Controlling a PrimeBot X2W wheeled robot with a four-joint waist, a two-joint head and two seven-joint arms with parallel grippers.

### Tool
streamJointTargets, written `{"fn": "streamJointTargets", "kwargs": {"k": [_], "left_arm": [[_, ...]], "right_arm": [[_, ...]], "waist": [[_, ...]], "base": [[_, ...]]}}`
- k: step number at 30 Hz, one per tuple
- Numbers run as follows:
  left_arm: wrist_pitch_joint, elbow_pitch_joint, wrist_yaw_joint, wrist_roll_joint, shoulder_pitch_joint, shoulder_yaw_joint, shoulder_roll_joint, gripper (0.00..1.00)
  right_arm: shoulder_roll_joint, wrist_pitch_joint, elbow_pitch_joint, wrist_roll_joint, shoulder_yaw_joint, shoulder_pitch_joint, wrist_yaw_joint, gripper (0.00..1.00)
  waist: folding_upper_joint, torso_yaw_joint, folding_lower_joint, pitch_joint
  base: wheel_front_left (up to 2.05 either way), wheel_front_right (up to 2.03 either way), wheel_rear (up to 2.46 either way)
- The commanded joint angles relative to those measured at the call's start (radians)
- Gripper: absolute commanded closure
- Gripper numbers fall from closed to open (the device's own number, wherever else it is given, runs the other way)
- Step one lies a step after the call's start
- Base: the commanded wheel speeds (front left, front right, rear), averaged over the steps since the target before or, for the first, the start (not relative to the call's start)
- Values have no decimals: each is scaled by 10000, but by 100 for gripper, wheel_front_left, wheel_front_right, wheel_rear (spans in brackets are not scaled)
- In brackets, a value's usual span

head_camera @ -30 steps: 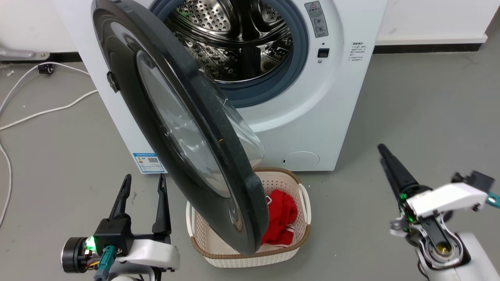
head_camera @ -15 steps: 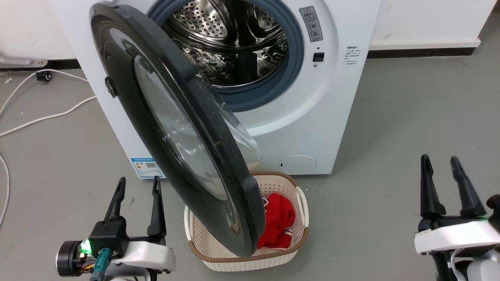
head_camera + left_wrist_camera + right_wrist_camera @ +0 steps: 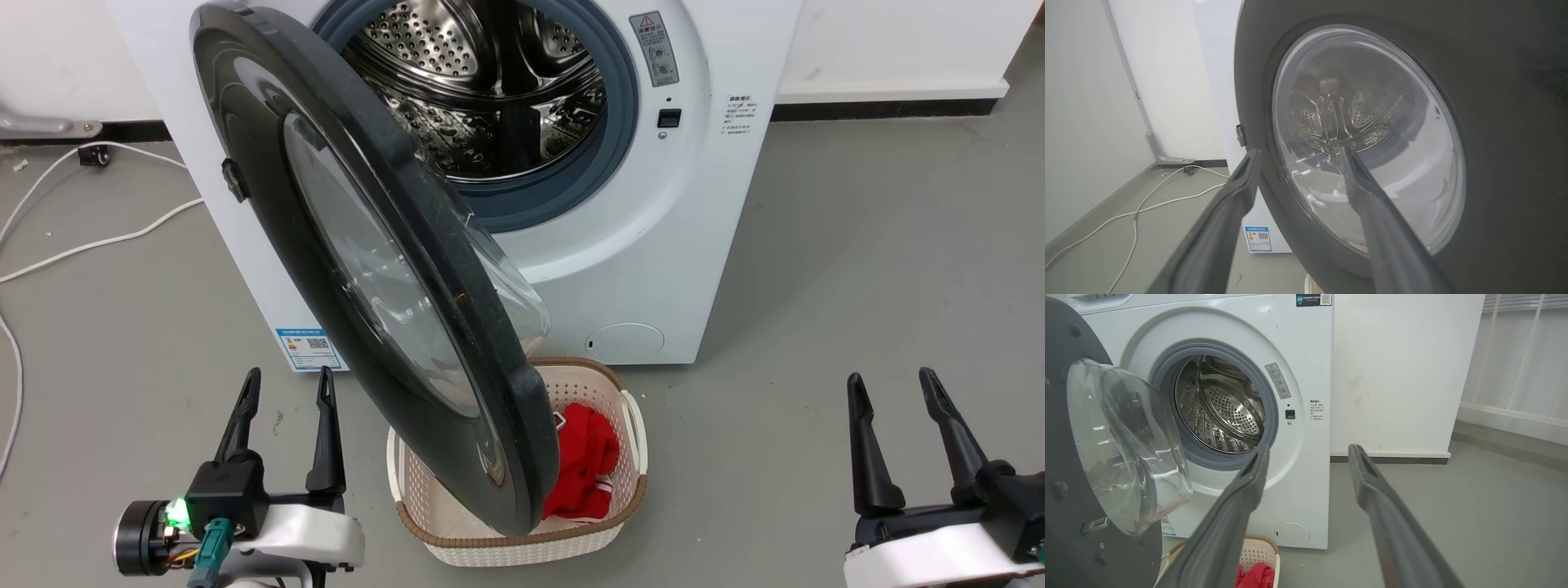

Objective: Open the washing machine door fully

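In front of the washing machine [image 3: 694, 245], the washing machine door [image 3: 367, 269] is standing swung well out on its left-side hinge, overhanging a white basket [image 3: 633, 425] that is holding red cloth [image 3: 588, 457]. The left gripper [image 3: 289, 374] is hovering low beside the door's outer face, fingers spread and empty. The right gripper [image 3: 890, 376] is hanging well apart to the right, likewise spread and empty.

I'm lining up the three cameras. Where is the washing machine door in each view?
Head view: the washing machine door slants from top left to bottom centre.
Left wrist view: the door spans centre and right, outer face showing.
Right wrist view: the door at the left edge, inner face showing.
Shared landmark: the steel drum.
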Motion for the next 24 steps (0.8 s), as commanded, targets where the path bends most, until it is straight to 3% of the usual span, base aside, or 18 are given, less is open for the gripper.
{"fn": "streamJointTargets", "kwargs": {"k": [1,16,17,18,20,24], "left_arm": [[-27,-50,-6,81,-78,-1,50,0],[-27,1,-9,55,-16,-87,46,0],[-27,4,-3,57,-15,-87,46,5],[-27,12,-7,51,-18,-92,45,51],[-27,-9,-8,50,-30,-95,45,100],[-27,-63,-16,52,-47,-107,45,100]], "right_arm": [[31,-48,40,22,12,102,-7,0],[35,-228,431,120,14,-128,-7,0],[35,-221,436,130,10,-143,-7,0],[35,-221,443,135,15,-156,-7,0],[35,-231,456,147,8,-166,-7,0],[35,-220,494,193,-10,-184,-7,0]], "waist": [[0,-1,0,1],[0,-36,0,32],[0,-43,0,40],[0,-48,0,47],[0,-60,0,57],[0,-73,0,96]], "base": [[0,0,0],[0,0,0],[0,0,0],[0,0,0],[0,0,0],[0,0,0]]}}
